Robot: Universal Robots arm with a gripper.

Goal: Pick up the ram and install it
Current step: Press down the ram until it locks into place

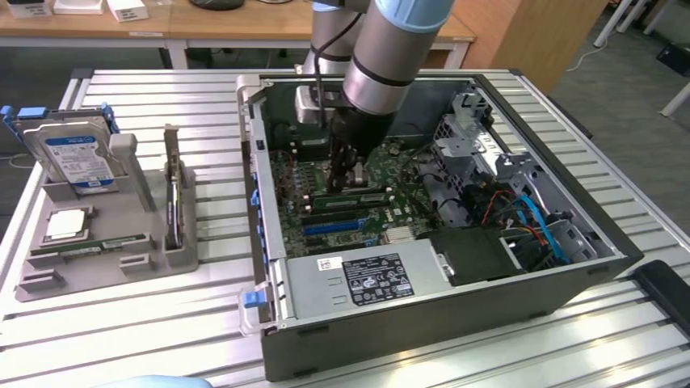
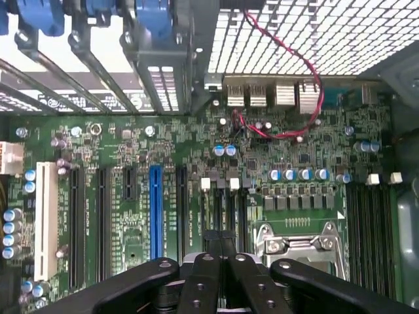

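The robot arm (image 1: pixel 377 56) reaches down from the far side into an open computer case (image 1: pixel 431 323) that lies on its side on the slatted metal desk (image 1: pixel 161 339). Its tool (image 1: pixel 347 174) is low over the green motherboard (image 1: pixel 356 218), near the middle of the case, and the fingers are drawn narrow together. In the wrist view the black fingers (image 2: pixel 219 245) meet tip to tip just above the board, close to the silver processor socket frame (image 2: pixel 298 242) and beside the long black memory slots (image 2: pixel 370 229). Whether anything thin is pinched between the tips cannot be told from either view.

In the exterior view a long green ram (image 1: pixel 351 196) stick lies along the board directly beneath the tool, apparently in one of the slots; whether it is fully seated cannot be told.

At the exterior view's left, well apart from the case, a grey parts holder (image 1: pixel 119 242) stands on the desk. A silver hard drive (image 1: pixel 76 158) with a blue-white label stands upright at its far end, a square silver processor chip (image 1: pixel 67 225) lies flat in it, and a second narrow green stick (image 1: pixel 89 246) lies flat just near of the chip. A grey power supply (image 1: pixel 361 279) with a label fills the near corner of the case, and blue cables (image 1: pixel 534 218) curl on its right side.
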